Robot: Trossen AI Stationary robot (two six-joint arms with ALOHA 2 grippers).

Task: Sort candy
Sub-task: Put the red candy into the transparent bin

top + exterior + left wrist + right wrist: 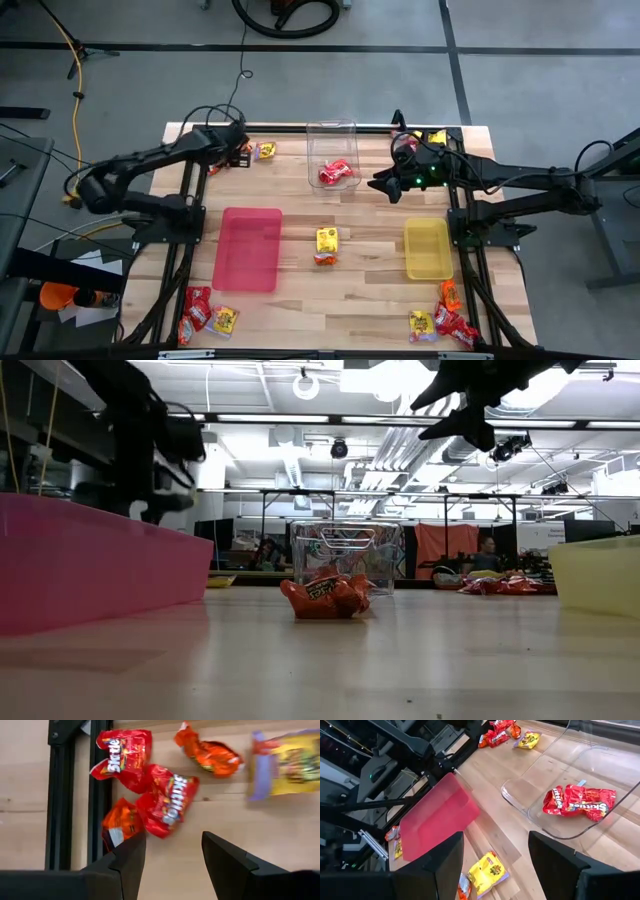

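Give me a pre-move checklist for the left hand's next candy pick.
1. Left hand open: ok.
2. Left hand empty: ok.
3. Red candy packet ahead of its fingers: ok.
4. Target lying apart from its neighbours: not ok, it touches the second red packet and the orange packet.
5. Right hand away from the left arm, beside the clear tub: ok.
6. Pink tray free to receive: ok.
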